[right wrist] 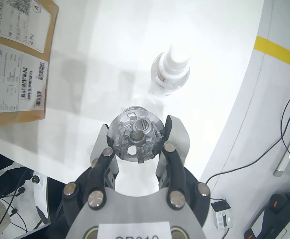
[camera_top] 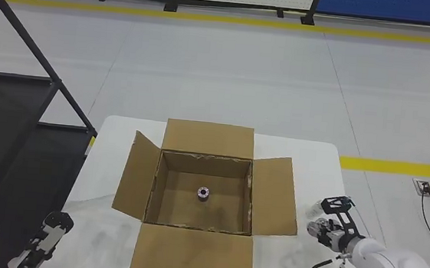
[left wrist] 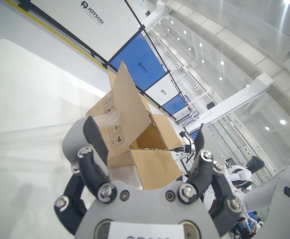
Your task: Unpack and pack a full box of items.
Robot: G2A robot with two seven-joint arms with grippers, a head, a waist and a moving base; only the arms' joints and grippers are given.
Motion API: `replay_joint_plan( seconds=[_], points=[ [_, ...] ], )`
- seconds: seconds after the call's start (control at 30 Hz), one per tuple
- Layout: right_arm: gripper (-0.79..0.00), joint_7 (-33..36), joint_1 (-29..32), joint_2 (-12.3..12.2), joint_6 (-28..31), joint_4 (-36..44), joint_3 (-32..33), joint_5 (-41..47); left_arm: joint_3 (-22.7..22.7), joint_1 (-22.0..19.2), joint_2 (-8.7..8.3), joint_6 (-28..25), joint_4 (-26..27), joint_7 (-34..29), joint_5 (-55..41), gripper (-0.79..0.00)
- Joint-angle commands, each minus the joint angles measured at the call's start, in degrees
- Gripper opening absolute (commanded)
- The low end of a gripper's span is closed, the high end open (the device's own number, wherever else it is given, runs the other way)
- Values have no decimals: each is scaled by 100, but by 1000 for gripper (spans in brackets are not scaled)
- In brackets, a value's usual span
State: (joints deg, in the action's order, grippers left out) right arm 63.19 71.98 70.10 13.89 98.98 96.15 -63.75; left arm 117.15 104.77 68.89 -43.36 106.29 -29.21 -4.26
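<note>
Grey metal part (right wrist: 136, 140), toothed like a hub, is pinched in the right pincer (right wrist: 138, 133), with the jaws closed snug on its rim from both sides. In the top view that arm sits at the lower right of the frame, over bare bench (right wrist: 102, 45) just past the right flap of the box (camera_top: 208, 138). A white spray bottle (right wrist: 170, 72) stands upright on the bench close ahead of the part, not touching it. The box is mid-frame with all four flaps folded out. There's one small round thing (camera_top: 203, 194) on its floor, maybe another of the same part, but it's too tiny to say. The left pincer (left wrist: 145, 129) is at the lower left of the top view, spread wide with nothing in it.

I'd read this as the unpack half, with the part about to go down next to the bottle. Tips for doing that cleanly:

- Come straight down and keep the part level, so it lands on its flat face and can't roll.
- Leave a real gap to the bottle. It looks tall and light, and the jaws swinging open could tip it.
- Only let go once the part is resting on the bench, because a drop could make it bounce or skid.
- Lift straight up afterwards, and watch that right flap on the way back to the box.
</note>
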Motion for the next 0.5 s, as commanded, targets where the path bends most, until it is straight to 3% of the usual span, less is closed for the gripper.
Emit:
replay_joint_plan(
  seconds=[0.0,0.47],
  points=[
    [-785,-4,-82,-12,-34,-131,-37,-38,0,0,0,0,0,0,0,0],
    [-785,-272,-287,-67,-157,-646,-369,-221,0,0,0,0,0,0,0,0]
  ],
)
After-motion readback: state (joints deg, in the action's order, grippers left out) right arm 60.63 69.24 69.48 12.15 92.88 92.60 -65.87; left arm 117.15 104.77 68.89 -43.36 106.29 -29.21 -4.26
